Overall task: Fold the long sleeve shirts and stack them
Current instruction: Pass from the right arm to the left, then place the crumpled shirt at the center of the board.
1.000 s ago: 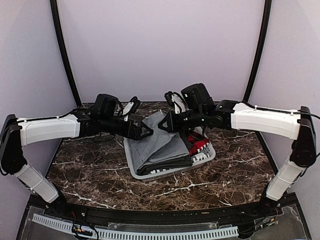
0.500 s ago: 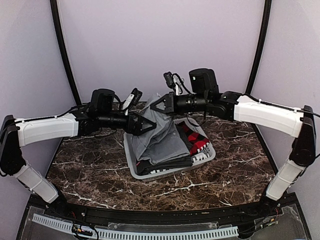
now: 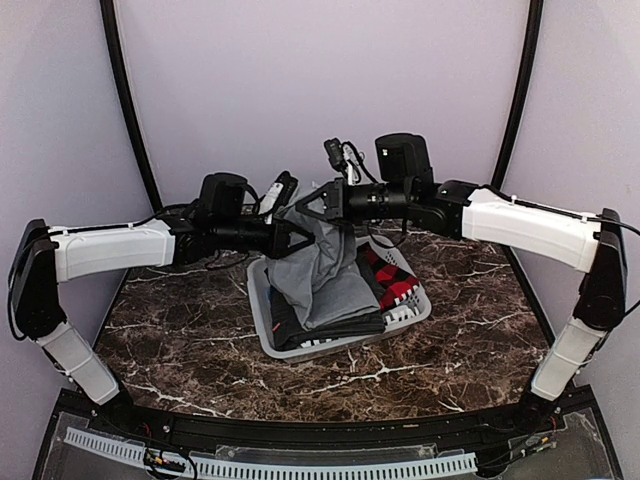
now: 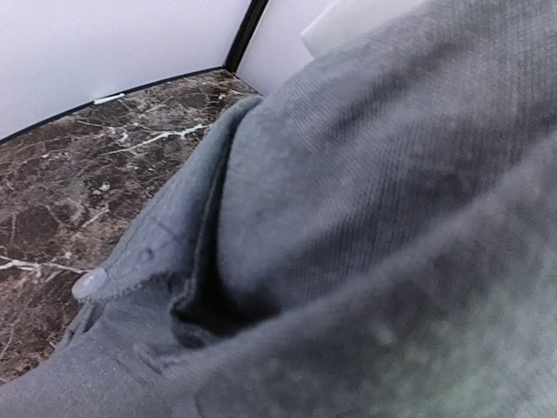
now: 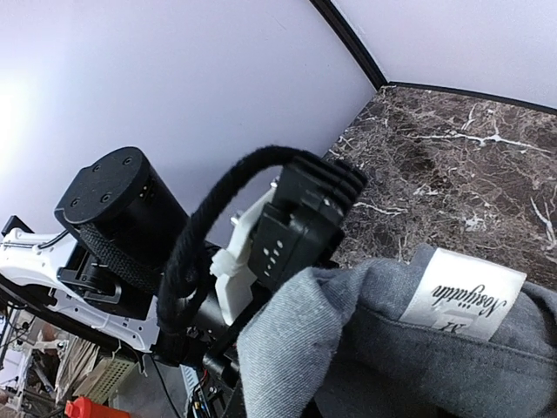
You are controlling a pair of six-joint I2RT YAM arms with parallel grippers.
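A mid-grey long sleeve shirt [image 3: 325, 270] hangs half lifted out of a pale laundry basket [image 3: 262, 325], its lower part still inside. My right gripper [image 3: 308, 207] is shut on the shirt's top edge, by the white neck label [image 5: 461, 305]. Just below and to the left, my left gripper [image 3: 300, 237] is shut on the same edge. Grey cloth [image 4: 365, 192] fills the left wrist view and hides that gripper's fingers; a button [image 4: 90, 283] shows on a placket. In the right wrist view the shirt [image 5: 392, 366] drapes in front of the left arm's wrist [image 5: 305, 218].
The basket also holds a red, black and white checked garment [image 3: 395, 285] on its right side and a dark one [image 3: 320, 335] under the grey shirt. Around the basket lies the dark marble tabletop [image 3: 180, 330]. Black frame posts [image 3: 128, 110] flank the back wall.
My right gripper has risen, pulling the grey shirt up out of the basket. The left gripper moved right and up to the raised edge and went from open to shut on it.
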